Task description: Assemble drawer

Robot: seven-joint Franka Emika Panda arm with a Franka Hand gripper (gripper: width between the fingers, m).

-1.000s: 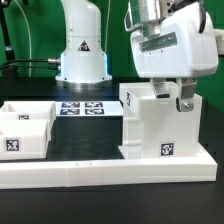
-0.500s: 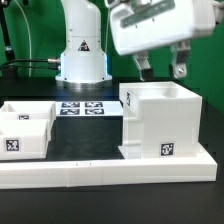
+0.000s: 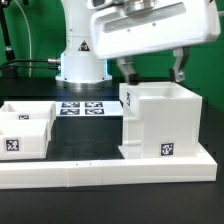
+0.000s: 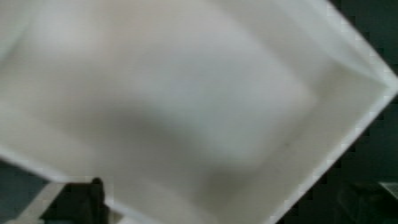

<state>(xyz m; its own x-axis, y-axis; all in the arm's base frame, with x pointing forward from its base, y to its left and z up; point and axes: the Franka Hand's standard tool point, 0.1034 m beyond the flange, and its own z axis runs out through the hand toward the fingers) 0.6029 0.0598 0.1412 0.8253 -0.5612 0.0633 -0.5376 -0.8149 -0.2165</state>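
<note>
Dark bench [image 3: 90, 138], green backdrop [image 3: 212, 90]. Drawer housing [image 3: 160, 125] upright against border wall [image 3: 100, 172] at bench front edge, exterior view's right corner; two trays [image 3: 25, 130] at opposite front corner. Gripper [image 3: 152, 70] above housing, fingers spread, empty. Likely tray fetch next: clear housing rim, approach tray squarely, pinch one wall, keep level.

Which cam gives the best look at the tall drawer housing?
Exterior view: the housing stands whole and sharp on the exterior view's right, below the open gripper. Wrist view gives only a blurred white expanse, probably that housing seen close up.
</note>
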